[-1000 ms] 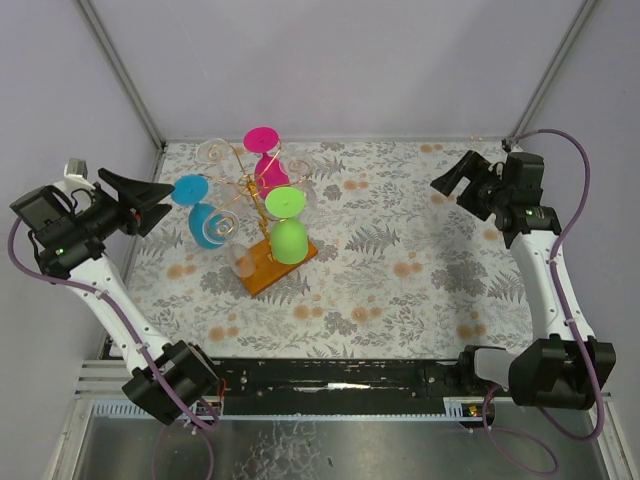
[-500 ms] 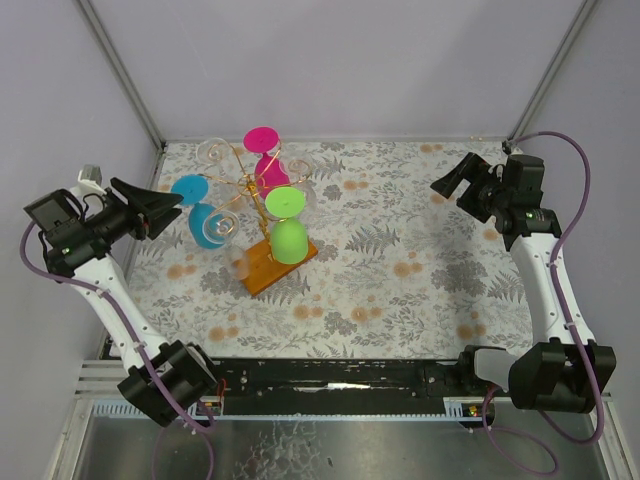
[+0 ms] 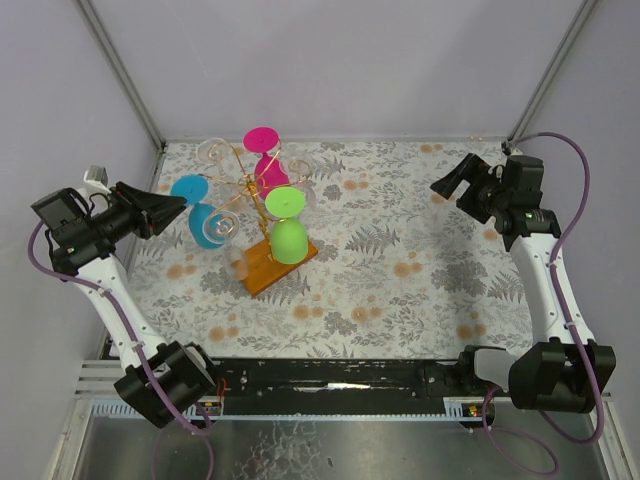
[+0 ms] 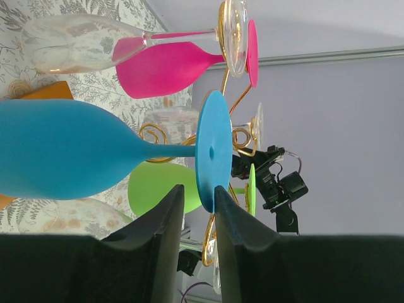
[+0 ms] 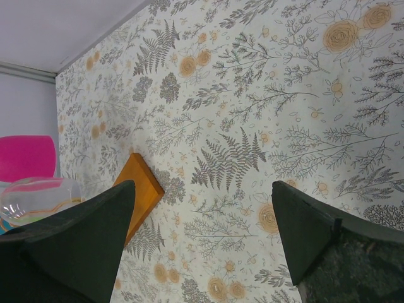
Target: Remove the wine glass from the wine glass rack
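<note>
Blue foot [image 4: 211, 151] sits at the mouth of my left gripper [image 4: 199, 187]. The jaws stand a narrow slit apart with nothing clamped. The blue wine glass [image 4: 63, 148] hangs bowl-down on the wine glass rack [image 3: 262, 272]. No glass is off yet; grip and lift-out remain. The right gripper [image 5: 202, 186] is spread wide, empty, well apart from the rack. No legible writing.

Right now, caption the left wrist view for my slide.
Left fingers, narrowly parted, poised at the round foot of the blue wine glass hanging on the gold wire rack.
</note>
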You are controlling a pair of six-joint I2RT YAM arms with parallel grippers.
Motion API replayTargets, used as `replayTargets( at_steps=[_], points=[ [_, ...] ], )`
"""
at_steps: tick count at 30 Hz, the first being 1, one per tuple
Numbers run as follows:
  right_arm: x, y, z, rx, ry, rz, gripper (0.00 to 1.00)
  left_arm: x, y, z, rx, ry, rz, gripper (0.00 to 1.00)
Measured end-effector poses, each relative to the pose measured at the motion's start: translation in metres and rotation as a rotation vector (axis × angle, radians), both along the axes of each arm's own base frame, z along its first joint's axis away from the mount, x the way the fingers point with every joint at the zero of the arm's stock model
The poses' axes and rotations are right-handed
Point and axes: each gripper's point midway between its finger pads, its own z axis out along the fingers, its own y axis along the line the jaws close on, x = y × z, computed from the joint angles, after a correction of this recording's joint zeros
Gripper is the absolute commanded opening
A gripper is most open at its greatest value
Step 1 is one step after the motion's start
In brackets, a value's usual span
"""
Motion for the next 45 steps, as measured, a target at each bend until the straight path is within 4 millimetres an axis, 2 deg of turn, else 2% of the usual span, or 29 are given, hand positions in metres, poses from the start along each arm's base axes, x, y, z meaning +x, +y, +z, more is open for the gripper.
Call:
replayTargets(
  at_steps=[5, 10, 19, 22, 31, 39, 45],
  points=[
    [0.000, 0.000, -0.001, 0.001, 0.001, 0.000, 0.95, 0.002, 0.001, 0.001, -0.005, -0.001, 0.007, 0.20],
    [-0.001, 0.000, -0.003, 0.005, 0.006, -0.003, 0.95, 0.003, 0.001, 0.004, -0.006, -0.008, 0.006, 0.00],
    [-0.001, 0.000, -0.004, 0.013, 0.009, -0.009, 0.95, 0.005, 0.002, 0.006, -0.021, -0.007, 0.003, 0.00],
    [-0.001, 0.001, -0.004, 0.018, 0.009, -0.012, 0.99, 0.007, 0.003, 0.006, -0.042, 0.006, 0.007, 0.00],
    [-0.003, 0.001, -0.003, 0.026, 0.003, -0.020, 0.99, 0.018, 0.010, 0.020, -0.101, 0.004, 0.030, 0.00],
    [-0.006, 0.000, -0.007, 0.026, 0.010, -0.028, 0.99, 0.021, 0.009, 0.028, -0.136, 0.007, 0.028, 0.00],
    [-0.009, 0.000, -0.011, 0.029, 0.017, -0.030, 0.99, 0.025, 0.000, 0.028, -0.136, 0.009, 0.000, 0.00]
  ],
)
